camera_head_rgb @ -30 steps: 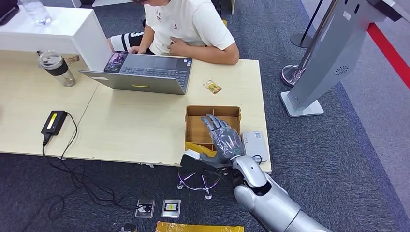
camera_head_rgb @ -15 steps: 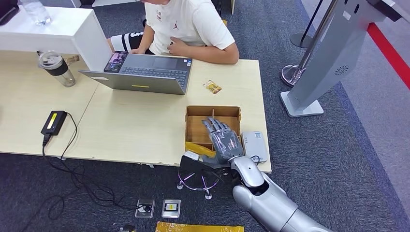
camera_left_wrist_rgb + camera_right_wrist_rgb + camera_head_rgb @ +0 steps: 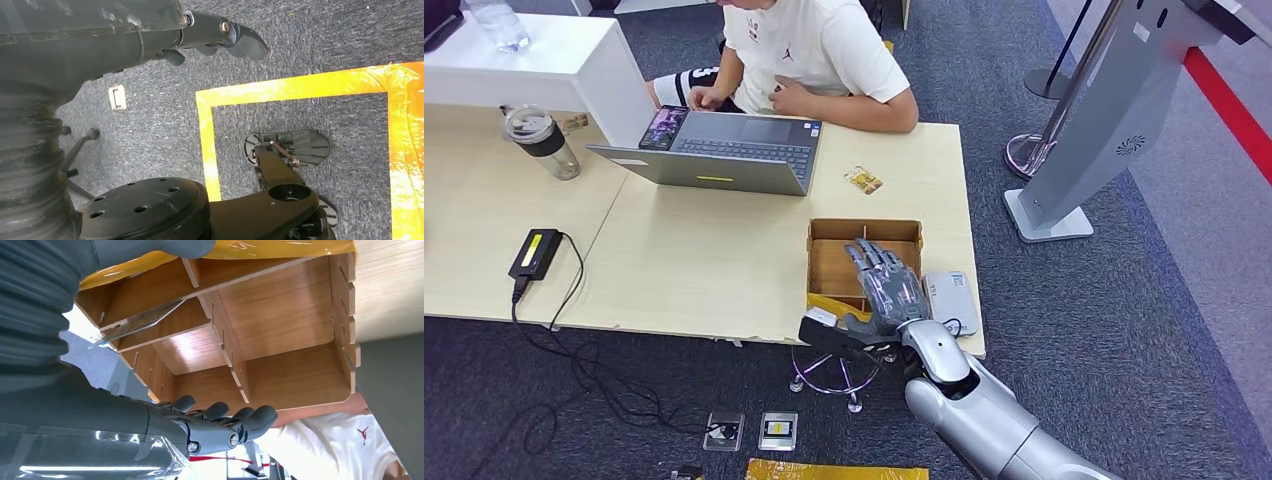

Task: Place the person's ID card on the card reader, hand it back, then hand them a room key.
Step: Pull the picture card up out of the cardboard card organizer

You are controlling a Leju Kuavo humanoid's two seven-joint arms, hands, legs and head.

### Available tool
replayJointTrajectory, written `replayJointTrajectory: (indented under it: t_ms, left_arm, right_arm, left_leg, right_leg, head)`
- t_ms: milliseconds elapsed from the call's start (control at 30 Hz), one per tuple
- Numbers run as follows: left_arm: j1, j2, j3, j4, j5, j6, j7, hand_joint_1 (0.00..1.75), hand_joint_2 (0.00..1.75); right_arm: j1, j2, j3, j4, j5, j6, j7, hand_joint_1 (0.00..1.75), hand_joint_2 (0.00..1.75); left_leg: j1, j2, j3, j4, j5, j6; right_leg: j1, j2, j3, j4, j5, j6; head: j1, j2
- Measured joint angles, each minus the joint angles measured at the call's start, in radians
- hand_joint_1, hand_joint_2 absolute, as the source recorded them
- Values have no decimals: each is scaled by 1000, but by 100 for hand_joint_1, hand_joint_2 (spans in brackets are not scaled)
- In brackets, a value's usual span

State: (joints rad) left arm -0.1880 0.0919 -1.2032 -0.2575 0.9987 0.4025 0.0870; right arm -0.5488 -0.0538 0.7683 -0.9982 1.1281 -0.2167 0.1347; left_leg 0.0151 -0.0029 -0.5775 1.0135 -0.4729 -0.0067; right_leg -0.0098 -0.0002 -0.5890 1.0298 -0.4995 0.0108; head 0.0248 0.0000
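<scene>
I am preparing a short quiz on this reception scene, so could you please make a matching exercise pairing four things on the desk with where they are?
Things:
1. laptop
2. wooden box
3. card reader
4. black power adapter

Places:
A. under the right robot hand
B. at the desk's front right corner, beside the box
C. open in front of the seated person
D. on the left part of the desk, with a cable running off the edge

Pairs: 1-C, 2-A, 3-B, 4-D
</scene>
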Motion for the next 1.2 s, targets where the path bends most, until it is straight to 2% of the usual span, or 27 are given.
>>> replayJointTrajectory:
  t_ms: [267,667,1200]
  left_arm:
    - [0,0,0,0,2,2,1,0,175]
    - [0,-9,1,-9,43,24,62,0,175]
    - [0,-18,1,-28,49,50,45,0,175]
  right_arm:
    - [-2,1,0,8,2,0,0,28,175]
    - [-22,24,0,23,21,21,10,23,175]
    - [-15,15,-42,4,52,62,68,14,175]
  left_leg:
    - [0,0,0,0,0,0]
    - [0,0,0,0,0,0]
    - [0,0,1,0,0,0]
  right_leg:
    - [0,0,0,0,0,0]
    - [0,0,0,0,0,0]
    - [0,0,0,0,0,0]
  head:
    - [0,0]
    - [0,0]
    - [0,0]
